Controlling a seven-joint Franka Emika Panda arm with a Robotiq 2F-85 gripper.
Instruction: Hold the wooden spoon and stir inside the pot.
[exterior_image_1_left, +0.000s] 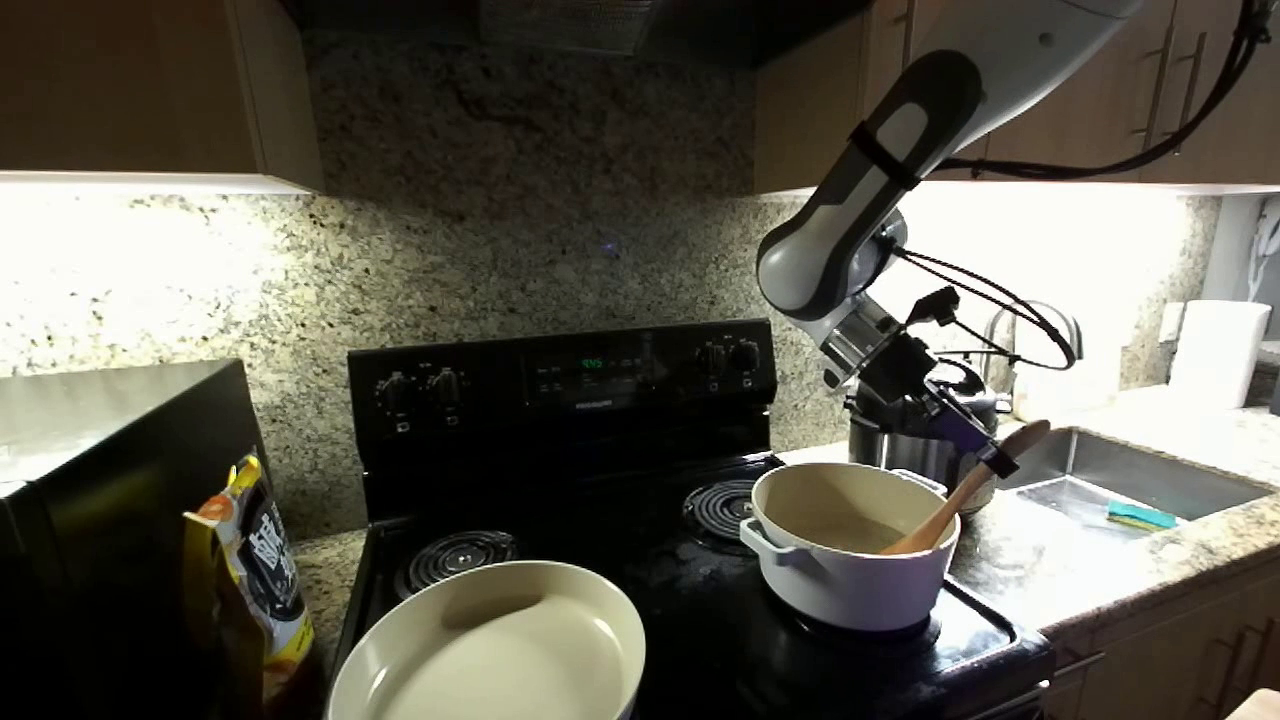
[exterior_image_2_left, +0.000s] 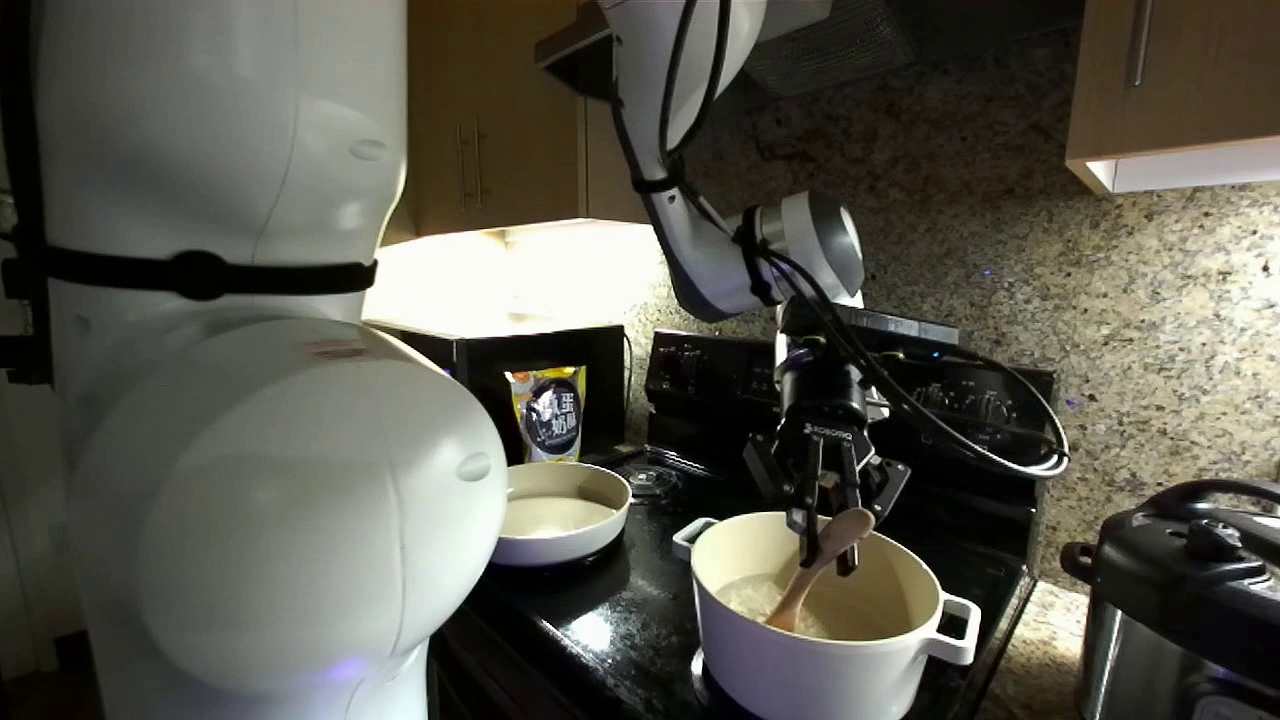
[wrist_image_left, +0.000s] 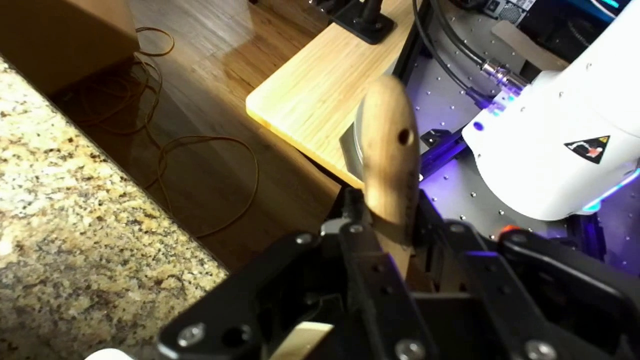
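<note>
The white pot (exterior_image_1_left: 850, 595) stands on the stove's front right burner, and it shows in both exterior views (exterior_image_2_left: 800, 672). The wooden spoon (exterior_image_1_left: 940, 520) leans in it, tilted, with its lower end inside the pot and its handle end above the rim. My gripper (exterior_image_1_left: 998, 460) is shut on the spoon's upper handle, above the pot's rim. In an exterior view the gripper (exterior_image_2_left: 828, 562) points down over the pot. In the wrist view the handle end (wrist_image_left: 390, 135) sticks out between the fingertips (wrist_image_left: 389, 212). The spoon's lower end is hidden there.
A wide shallow cream bowl (exterior_image_1_left: 510, 665) stands on the front left of the stove. A steel-and-black cooker (exterior_image_2_left: 1150, 610) stands close behind the pot, beside the sink (exterior_image_1_left: 1060, 465). A snack bag (exterior_image_2_left: 550, 415) stands by the microwave (exterior_image_1_left: 120, 520). The wrist view shows the granite counter (wrist_image_left: 90, 225).
</note>
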